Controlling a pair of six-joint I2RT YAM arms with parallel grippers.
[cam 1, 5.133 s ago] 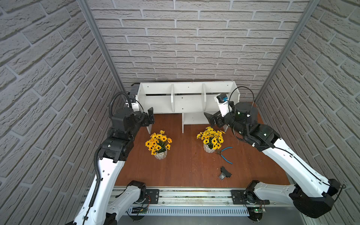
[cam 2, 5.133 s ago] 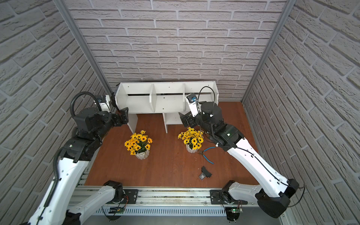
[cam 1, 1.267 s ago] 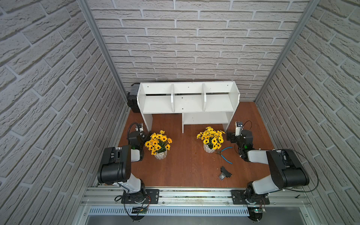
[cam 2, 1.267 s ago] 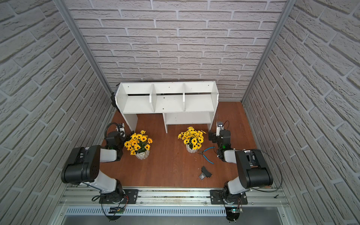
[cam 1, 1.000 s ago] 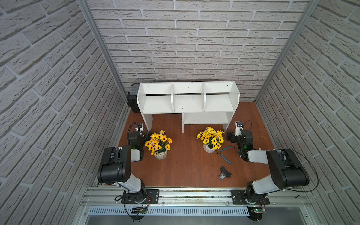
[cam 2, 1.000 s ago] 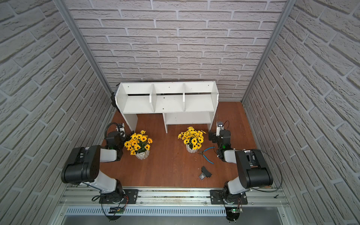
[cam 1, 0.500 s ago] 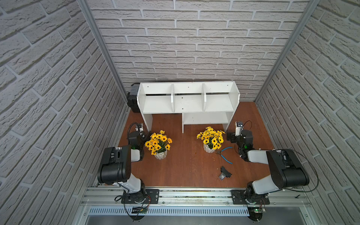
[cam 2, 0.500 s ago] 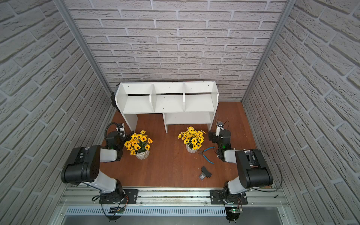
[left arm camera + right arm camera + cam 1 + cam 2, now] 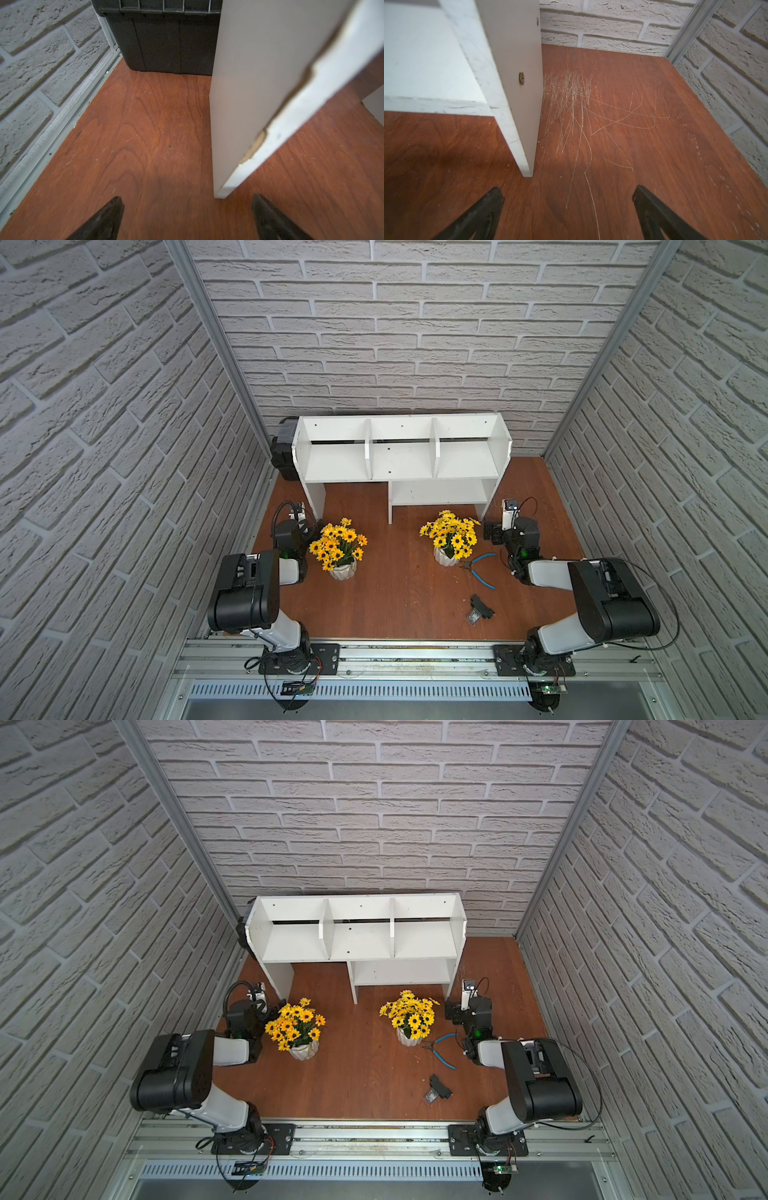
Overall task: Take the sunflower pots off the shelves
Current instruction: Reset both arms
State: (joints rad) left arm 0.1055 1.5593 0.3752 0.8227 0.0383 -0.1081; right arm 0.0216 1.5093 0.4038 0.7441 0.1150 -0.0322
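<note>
The sunflower pots [image 9: 338,549]: are they off the shelves [image 9: 401,456] by now?

By the look of it, yes. In both top views the three upper compartments and the lower shelf are bare. Both pots stand upright on the counter [image 9: 399,614], in front of the unit and apart from it.

Where do they sit from the hands?

One stands just beside the left hand [image 9: 187,198], on its inner side. The second pot [image 9: 449,539] is near the right hand [image 9: 568,189], also on its inner side.

Why are the arms folded so low?

It is probably a rest pose, with the work apparently finished. Each hand has its fingers spread wide with nothing between them, and each points at a leg panel of the shelves just ahead. Beyond the left hand's panel sits the black box [image 9: 162,41]. Parked like this, neither hand touches the flowers.

Is there anything smaller about?

Blue-handled pliers [image 9: 482,568] lie between the right hand and its pot. Their nose is very close to the pot, though whether it touches cannot be told. A small black part [image 9: 480,610] lies further back from that hand, toward the arm's base.

And how do the pots look?

They are small, white and ribbed. Each holds a bunch of yellow, dark-centred blooms with green leaves, spreading wider than the pot, so they are likely top-heavy. No twine bow can be made out from here.
</note>
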